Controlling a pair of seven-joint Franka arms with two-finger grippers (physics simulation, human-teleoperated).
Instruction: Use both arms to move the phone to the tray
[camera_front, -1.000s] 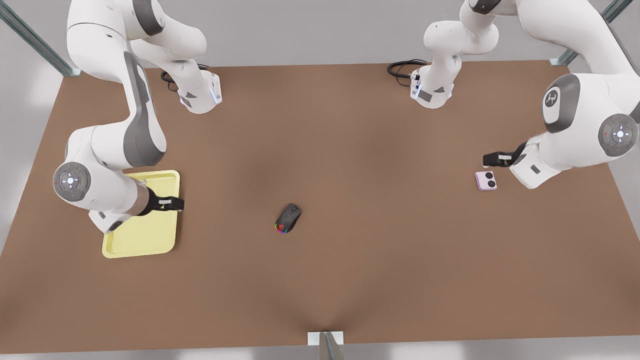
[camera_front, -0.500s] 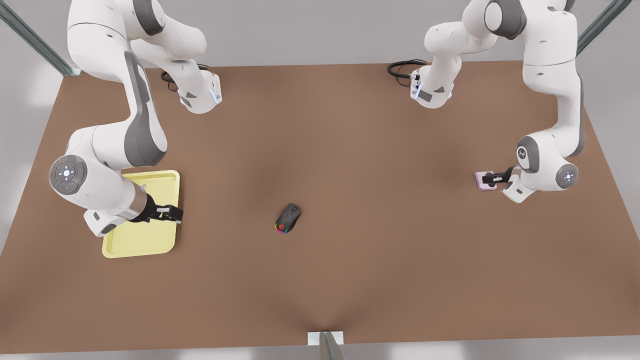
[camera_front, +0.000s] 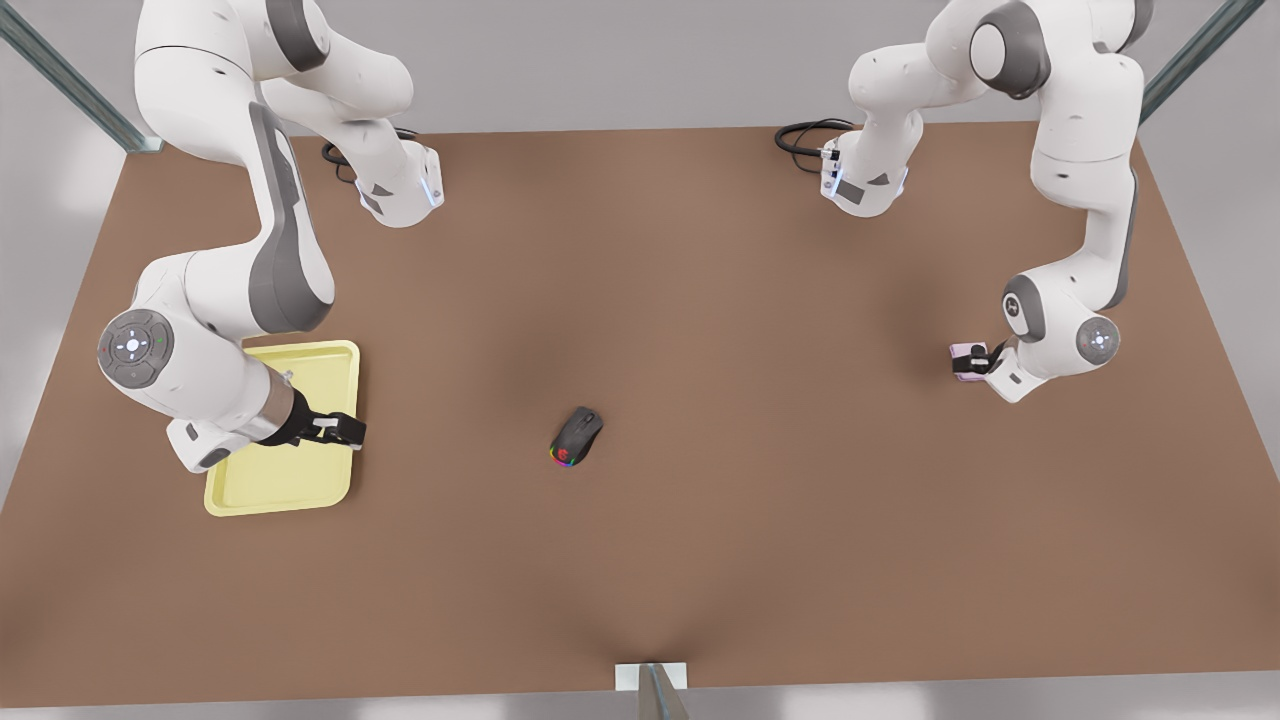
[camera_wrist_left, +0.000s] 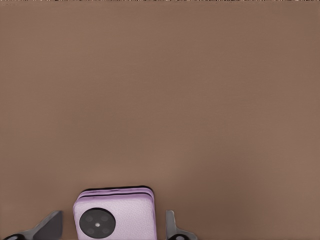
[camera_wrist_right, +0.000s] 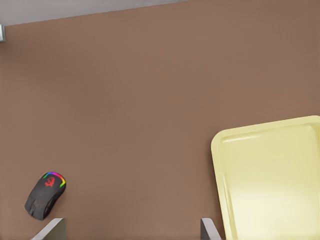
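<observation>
The pale lilac phone (camera_front: 963, 351) lies flat on the brown table at the front view's right. My left gripper (camera_front: 976, 362) is lowered over it. In the left wrist view the phone (camera_wrist_left: 120, 202) sits between the fingers of the left gripper (camera_wrist_left: 113, 222), which is open with a small gap on each side. The yellow tray (camera_front: 285, 487) rests at the front view's left. My right gripper (camera_front: 347, 430) hovers open over the tray's edge, nothing between its fingers. The right wrist view has the tray (camera_wrist_right: 270, 180) beside the right gripper (camera_wrist_right: 131, 226).
A black mouse (camera_front: 576, 436) with a rainbow-lit edge lies mid-table between the phone and the tray, also in the right wrist view as the mouse (camera_wrist_right: 45, 195). Both arm bases and black cables stand along the far edge.
The left arm swung down and its gripper came from behind the phone to straddle it. The right gripper shifted slightly toward the table's near side over the tray's edge.
</observation>
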